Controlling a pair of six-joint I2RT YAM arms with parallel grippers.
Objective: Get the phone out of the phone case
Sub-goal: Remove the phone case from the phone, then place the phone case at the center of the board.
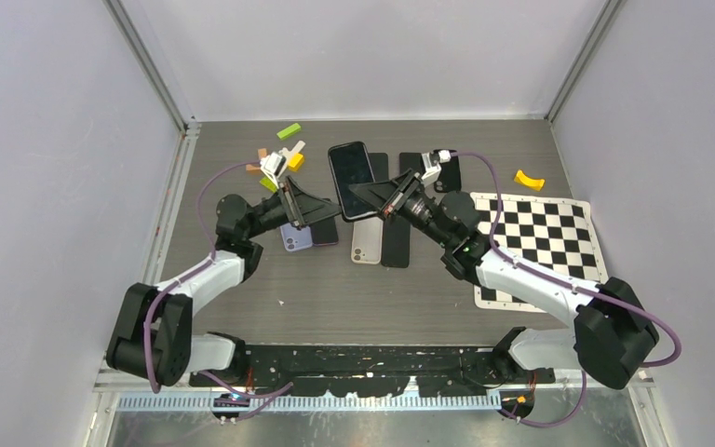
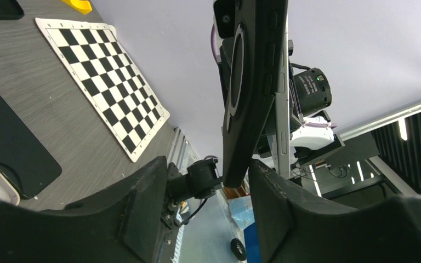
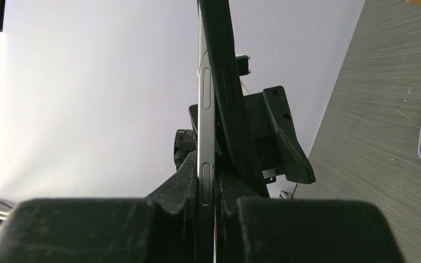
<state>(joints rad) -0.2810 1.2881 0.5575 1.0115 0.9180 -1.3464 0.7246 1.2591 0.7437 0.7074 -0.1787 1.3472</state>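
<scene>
We see grey worktop point(image 1: 335, 279), pale walls point(image 1: 363, 56). Black phone case point(image 2: 252, 82) partly off phone point(image 3: 205, 126); right end effector point(image 3: 207, 189) pinches phone, left end effector point(image 2: 208, 167) straddles phone case, jaws apart.

The phone point(image 1: 351, 177) has a glossy black glass face that catches the light and a smooth, satin metal edge, while the case point(image 3: 231, 104) looks like matt black plastic, smooth and slightly rubbery. The fingers point(image 3: 175, 192) are dull black plastic with a faintly grainy surface. The table point(image 1: 335, 279) is a matt grey board with a wood-grain pattern, the checkerboard point(image 1: 540, 233) is a flat printed sheet like paper or card, and the walls point(image 1: 363, 56) are smooth, matt and pale.
</scene>
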